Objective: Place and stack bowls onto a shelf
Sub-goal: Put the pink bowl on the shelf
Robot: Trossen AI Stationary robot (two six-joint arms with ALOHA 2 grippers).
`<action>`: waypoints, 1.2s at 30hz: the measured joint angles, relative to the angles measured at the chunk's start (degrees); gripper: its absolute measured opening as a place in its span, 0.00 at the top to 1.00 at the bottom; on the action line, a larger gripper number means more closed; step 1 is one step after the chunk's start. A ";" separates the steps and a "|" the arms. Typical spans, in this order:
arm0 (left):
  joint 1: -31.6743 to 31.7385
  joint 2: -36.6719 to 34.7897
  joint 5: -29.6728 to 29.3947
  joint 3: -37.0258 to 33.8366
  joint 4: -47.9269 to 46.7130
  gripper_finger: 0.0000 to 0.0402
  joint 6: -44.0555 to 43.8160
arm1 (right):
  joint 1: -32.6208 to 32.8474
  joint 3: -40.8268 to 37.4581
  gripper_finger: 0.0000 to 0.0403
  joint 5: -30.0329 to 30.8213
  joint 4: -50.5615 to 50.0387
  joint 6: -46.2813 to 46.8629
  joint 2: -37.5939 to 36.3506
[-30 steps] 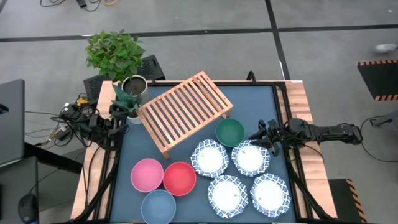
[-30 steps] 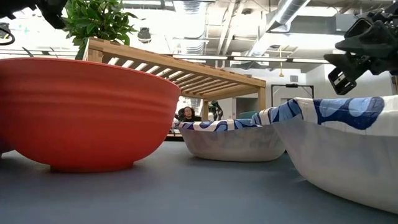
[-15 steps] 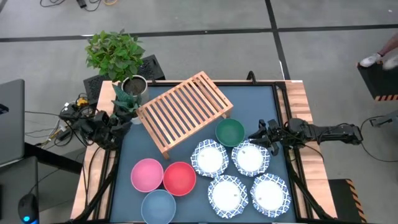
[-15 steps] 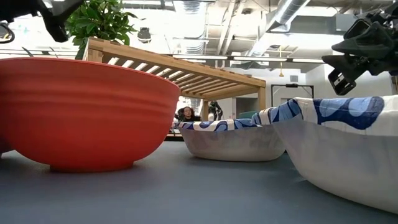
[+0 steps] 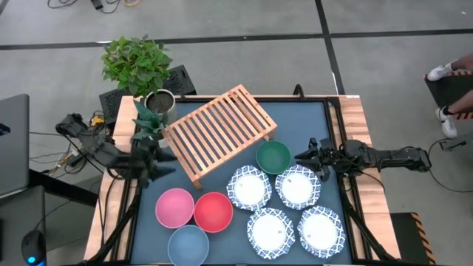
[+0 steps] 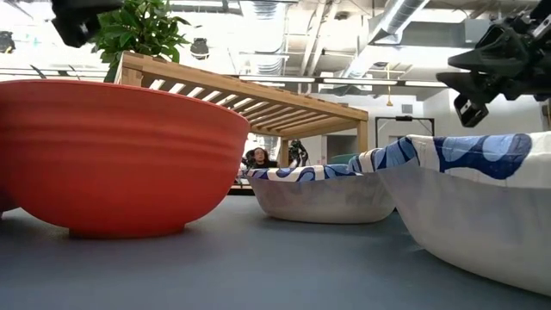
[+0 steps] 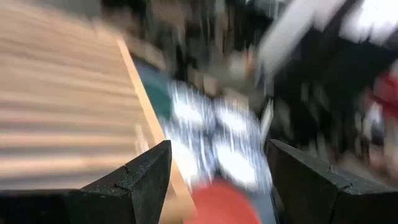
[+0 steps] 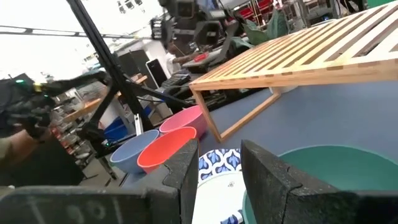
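Observation:
The slatted wooden shelf [image 5: 218,133] stands slanted on its legs at the table's far middle. The dark green bowl [image 5: 273,157] sits by its right end, with several white blue-rimmed dishes [image 5: 250,187] [image 5: 297,186] [image 5: 270,232] on the table nearer. Pink [image 5: 175,207], red [image 5: 213,211] and grey-blue [image 5: 188,244] bowls rest at near left. My left gripper [image 5: 157,159] [image 7: 217,180] is open, in the air off the shelf's left end, above the pink bowl's far side. My right gripper [image 5: 304,157] [image 8: 221,174] is open, just right of the green bowl [image 8: 323,180].
A metal plant pot [image 5: 157,103] with a leafy plant [image 5: 137,63] stands at the table's far left corner, close to my left arm. Wooden rails [image 5: 358,140] edge the table. A laptop [image 5: 11,144] lies off the left side. A person's feet [image 5: 451,70] show at far right.
My left arm has swung fast from the table's left edge by the plant pot toward the right and near side, ending off the shelf's left end. My right gripper has barely moved. No bowl has moved.

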 joint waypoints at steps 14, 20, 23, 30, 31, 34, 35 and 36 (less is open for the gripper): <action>-0.30 37.80 14.13 17.87 -39.66 0.38 -18.22 | 0.00 0.00 0.64 1.33 0.12 -0.17 0.01; -0.83 40.33 15.21 14.30 -39.59 0.38 -17.77 | 0.00 0.00 0.64 1.36 0.13 -0.07 0.01; -0.81 38.74 15.45 12.40 -39.66 0.38 -18.03 | 0.00 0.00 0.64 1.51 0.12 -0.07 0.01; -0.81 33.65 20.54 5.76 -34.37 0.38 -19.30 | 0.00 0.00 0.64 1.58 -0.24 -0.34 0.00; -0.81 33.14 21.43 4.70 -33.03 0.38 -19.51 | 0.00 0.00 0.64 1.57 -0.46 -0.36 0.00; -0.79 32.67 23.20 2.91 -30.66 0.38 -20.56 | 0.00 0.00 0.64 1.59 -1.40 -0.46 0.01; -0.79 32.79 23.78 2.70 -30.60 0.38 -20.69 | 0.00 0.00 0.64 1.59 -1.62 -0.46 0.01; -0.79 32.93 24.46 2.43 -30.56 0.39 -20.73 | 0.00 0.00 0.64 1.60 -1.84 -0.47 0.00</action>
